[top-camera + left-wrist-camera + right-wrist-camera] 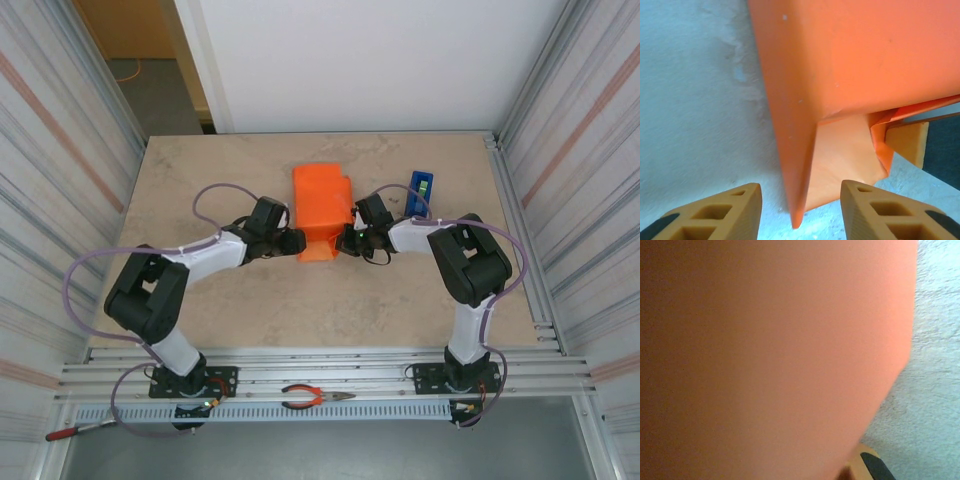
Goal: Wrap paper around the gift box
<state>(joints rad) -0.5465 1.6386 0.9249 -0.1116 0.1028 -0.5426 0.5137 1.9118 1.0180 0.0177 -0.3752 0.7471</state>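
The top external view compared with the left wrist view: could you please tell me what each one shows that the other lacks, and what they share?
The top external view adds the layout: both arms meeting at the folded paper, the right tool at its near right edge, a blue tape dispenser beyond it, and pliers on the front rail. The left wrist view adds detail: the left tool open, its fingers either side of a folded corner, the near end not yet closed. Both share the paper and the table.
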